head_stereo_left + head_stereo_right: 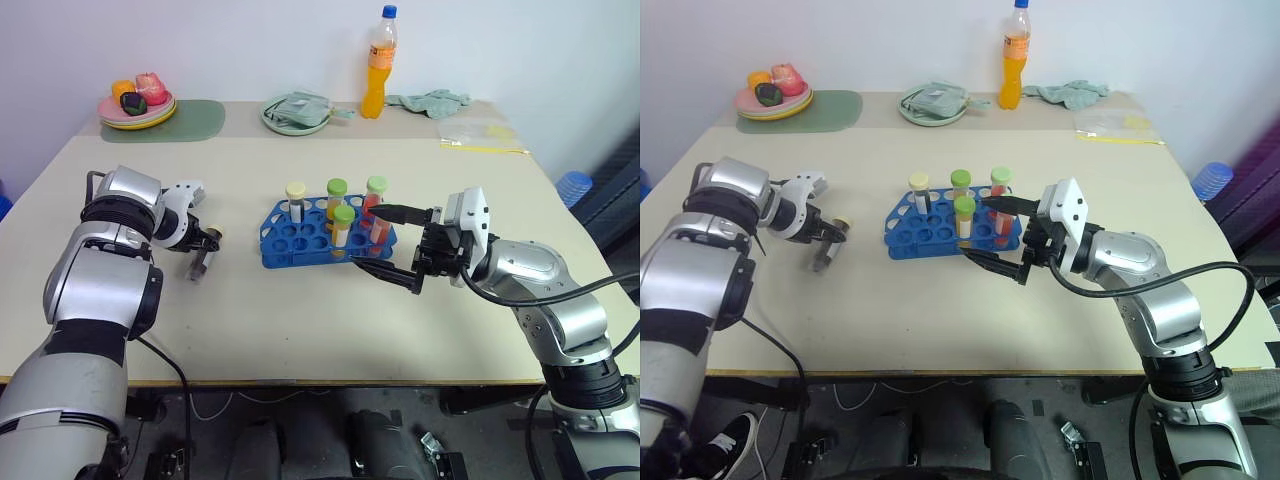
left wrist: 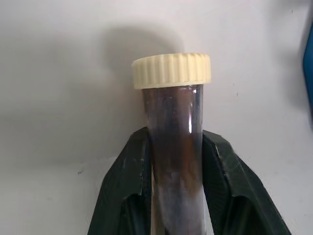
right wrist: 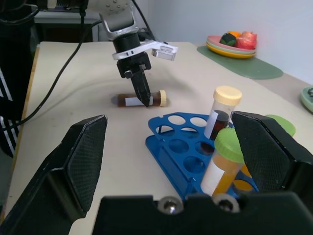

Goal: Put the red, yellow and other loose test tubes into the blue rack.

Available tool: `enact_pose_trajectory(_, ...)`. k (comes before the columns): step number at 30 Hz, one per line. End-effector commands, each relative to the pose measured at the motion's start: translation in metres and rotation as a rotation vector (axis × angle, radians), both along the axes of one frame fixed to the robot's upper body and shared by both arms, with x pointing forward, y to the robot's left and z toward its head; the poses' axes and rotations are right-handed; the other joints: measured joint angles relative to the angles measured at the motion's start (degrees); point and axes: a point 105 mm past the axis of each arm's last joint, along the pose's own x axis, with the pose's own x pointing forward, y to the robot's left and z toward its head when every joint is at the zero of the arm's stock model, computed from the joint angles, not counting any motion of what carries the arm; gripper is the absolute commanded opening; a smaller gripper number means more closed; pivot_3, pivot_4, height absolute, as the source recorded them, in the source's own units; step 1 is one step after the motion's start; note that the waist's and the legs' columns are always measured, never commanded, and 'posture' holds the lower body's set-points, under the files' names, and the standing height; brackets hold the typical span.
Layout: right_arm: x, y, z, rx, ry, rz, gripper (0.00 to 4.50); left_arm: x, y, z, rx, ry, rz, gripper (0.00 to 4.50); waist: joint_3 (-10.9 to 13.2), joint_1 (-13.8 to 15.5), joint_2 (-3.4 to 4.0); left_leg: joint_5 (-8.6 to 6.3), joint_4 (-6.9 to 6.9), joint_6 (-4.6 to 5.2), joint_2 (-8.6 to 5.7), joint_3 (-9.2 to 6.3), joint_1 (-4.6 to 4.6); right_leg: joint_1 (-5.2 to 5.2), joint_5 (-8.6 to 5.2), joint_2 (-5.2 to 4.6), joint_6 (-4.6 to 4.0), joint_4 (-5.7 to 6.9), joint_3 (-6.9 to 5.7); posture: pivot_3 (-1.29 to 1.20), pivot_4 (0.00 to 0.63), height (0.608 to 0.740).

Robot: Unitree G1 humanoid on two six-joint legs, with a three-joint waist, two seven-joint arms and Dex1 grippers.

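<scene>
L gripper (image 1: 203,262) clenching dark cream-capped tube (image 2: 172,147) lying on table (image 1: 300,320); R gripper (image 1: 392,248) gaping wide, holding nothing, hovering beside blue rack (image 1: 290,240).

Blue rack (image 1: 325,237), table centre: five capped tubes upright, one cream, three green, one red-filled. Left gripper (image 1: 203,262) at left, on a tube lying flat. Right gripper (image 1: 385,246) at rack's right end, fingers spread. Orange bottle (image 1: 376,63), far edge.

Dark, cream-capped test tube (image 3: 141,99) lies flat left of the blue rack (image 1: 300,244) — five capped tubes stand inside.
</scene>
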Motion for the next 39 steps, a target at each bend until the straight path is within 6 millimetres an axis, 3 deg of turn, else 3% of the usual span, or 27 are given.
enact_pose_trajectory(1,-0.001,-0.002,0.012,0.01,-0.066,-0.009,4.5,-0.001,0.008,-0.002,0.009,-0.006,0.032,0.85,0.0,0.1,0.0,0.0,0.0,0.0,0.0,0.0,0.0,0.0,0.0,0.0,0.0,0.0,0.0,0.0,0.15,0.74)
enact_pose_trajectory(7,0.003,-0.008,0.008,0.011,-0.071,-0.034,4.5,0.018,0.018,0.029,-0.013,-0.198,0.11,0.85,0.0,-0.1,-0.04,0.0,0.0,0.0,0.01,-0.01,-0.03,-0.03,0.0,0.0,0.0,0.0,0.0,0.0,0.15,0.74)
enact_pose_trajectory(11,0.007,-0.013,0.001,0.006,-0.066,-0.061,4.5,0.045,0.006,0.083,-0.081,-0.54,0.087,0.85,0.0,0.1,-0.07,0.0,0.0,-0.01,0.02,-0.01,-0.11,-0.09,0.01,-0.03,0.01,0.01,-0.01,0.0,0.15,0.74)
enact_pose_trajectory(12,0.007,-0.013,0.001,0.012,-0.067,-0.07,4.5,0.051,-0.008,0.106,-0.168,-0.706,0.042,0.85,0.0,0.2,-0.07,0.01,0.01,-0.01,0.02,-0.01,-0.14,-0.1,0.02,-0.06,0.02,0.0,-0.03,0.0,0.15,0.74)
enact_pose_trajectory(14,0.006,-0.011,0.001,0.035,-0.06,-0.08,4.5,0.043,-0.028,0.147,-0.237,-1.066,-0.06,0.85,0.0,0.3,-0.01,0.03,0.01,-0.05,0.0,0.04,-0.15,-0.11,0.02,-0.14,0.02,0.03,-0.04,0.0,0.15,0.74)
enact_pose_trajectory(15,0.006,-0.01,0.002,0.041,-0.065,-0.086,4.5,0.034,-0.032,0.154,-0.241,-1.177,-0.083,0.85,0.0,0.3,-0.02,0.05,-0.02,-0.1,0.0,0.06,-0.12,-0.1,0.03,-0.24,0.01,0.03,-0.06,0.0,0.15,0.74)
enact_pose_trajectory(19,0.007,-0.007,0.007,0.067,-0.079,-0.111,4.5,-0.001,-0.047,0.127,-0.248,-1.272,-0.158,0.85,0.0,-0.3,0.03,0.13,-0.05,-0.31,-0.13,0.35,-0.06,-0.18,0.05,-0.57,0.05,0.09,0.08,0.0,0.15,0.74)
enact_pose_trajectory(21,0.008,-0.006,0.008,0.07,-0.08,-0.119,4.5,-0.013,-0.051,0.124,-0.295,-1.317,-0.133,0.85,0.0,-0.2,0.02,0.13,-0.02,-0.3,-0.14,0.41,0.01,-0.16,0.12,-0.49,0.15,0.07,0.13,0.0,0.15,0.74)
enact_pose_trajectory(25,0.011,-0.009,0.007,0.072,-0.079,-0.142,4.5,-0.042,-0.07,0.12,-0.234,-1.475,-0.315,0.85,0.0,0.2,-0.01,0.14,0.01,-0.3,-0.14,0.31,-0.02,-0.11,0.13,-0.39,0.15,0.09,0.1,0.0,0.15,0.74)
enact_pose_trajectory(33,0.008,-0.022,-0.007,0.026,-0.055,-0.176,4.5,-0.049,-0.08,0.1,-0.199,-1.573,-0.372,0.85,0.0,0.2,-0.01,0.14,0.01,-0.29,-0.16,0.3,-0.01,0.07,0.12,-0.39,0.15,-0.16,0.09,0.0,0.15,0.74)
enact_pose_trajectory(39,0.005,-0.036,-0.005,0.022,-0.054,-0.222,4.5,-0.047,-0.103,0.076,-0.203,-1.568,-0.449,0.85,0.0,0.2,-0.01,0.14,0.03,-0.28,-0.17,0.28,0.0,0.11,0.12,-0.38,0.15,-0.2,0.09,0.0,0.15,0.74)
